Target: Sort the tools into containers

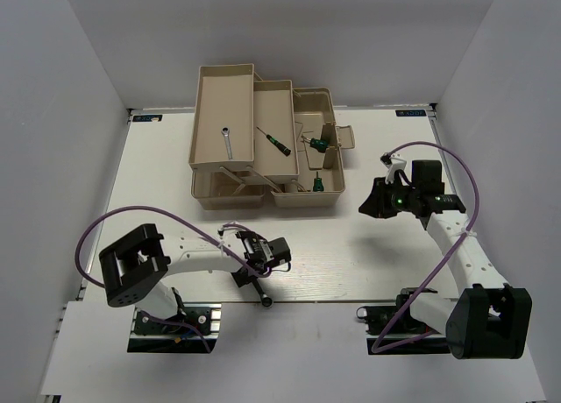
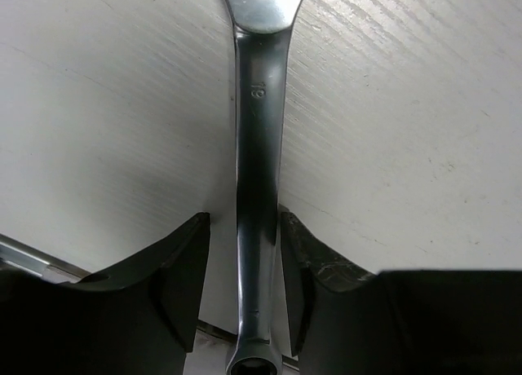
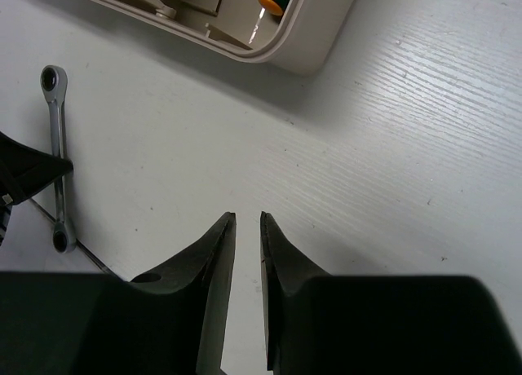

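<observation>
Steel long wrench (image 2: 259, 147) lies flat on table (image 2: 408, 130), near edge, in front of toolbox (image 1: 326, 96). L gripper (image 2: 245, 228) straddles its shank, jaws part open: one finger close against the steel, the other w/ visible gap, so I read no clamp. R gripper (image 3: 247, 222) hovers over bare tabletop right of the box, jaws at a narrow slit, nothing betw them. Short wrench (image 1: 225, 143) in far-left tray (image 1: 203, 114); thin screwdriver (image 1: 273, 140) in next tray (image 1: 285, 92); green-handled drivers (image 1: 318, 144) in right-hand compartments.
</observation>
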You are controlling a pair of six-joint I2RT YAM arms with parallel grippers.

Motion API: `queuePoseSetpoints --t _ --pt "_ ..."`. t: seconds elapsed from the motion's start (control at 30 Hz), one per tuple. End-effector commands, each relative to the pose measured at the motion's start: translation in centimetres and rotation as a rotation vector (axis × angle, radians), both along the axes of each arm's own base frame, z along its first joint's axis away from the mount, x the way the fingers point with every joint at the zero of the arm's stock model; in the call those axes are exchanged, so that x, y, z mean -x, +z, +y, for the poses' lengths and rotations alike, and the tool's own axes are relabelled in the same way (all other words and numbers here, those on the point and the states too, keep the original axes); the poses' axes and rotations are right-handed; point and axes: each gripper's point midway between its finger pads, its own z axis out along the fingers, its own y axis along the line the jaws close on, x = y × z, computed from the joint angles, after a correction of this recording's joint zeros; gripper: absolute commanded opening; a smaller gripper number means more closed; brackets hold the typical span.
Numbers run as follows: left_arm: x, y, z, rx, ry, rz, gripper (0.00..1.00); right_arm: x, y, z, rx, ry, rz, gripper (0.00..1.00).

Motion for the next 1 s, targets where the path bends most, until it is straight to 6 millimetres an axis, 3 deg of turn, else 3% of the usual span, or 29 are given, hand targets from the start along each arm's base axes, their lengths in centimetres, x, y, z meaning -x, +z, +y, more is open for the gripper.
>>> queuePoseSetpoints --t 0.0,0.4,0.73,0.9,0.97 --pt "2.2 -2.7 3.9 -0.142 0.042 0.098 0.5 -0.7 1.4 0.0 -0.005 0.012 -0.039 0.24" --pt "2.4 -3.9 3.5 -0.11 0.027 0.122 0.46 -0.9 1.8 0.1 -0.01 0.013 -0.048 0.24" --pt "2.8 -4.8 3.0 -0.118 0.003 0.16 0.0 -1.0 2.1 -0.1 -0.004 0.003 -0.055 0.23" --pt "1.1 -1.9 1.6 -0.109 -0.023 0.085 0.0 -1.0 2.0 -0.1 -0.003 0.004 -0.051 0.23" --pt "-0.1 0.5 0.4 -0.094 -0.046 0.029 0.0 -1.1 2.1 -0.1 -0.005 0.002 -0.055 0.23"
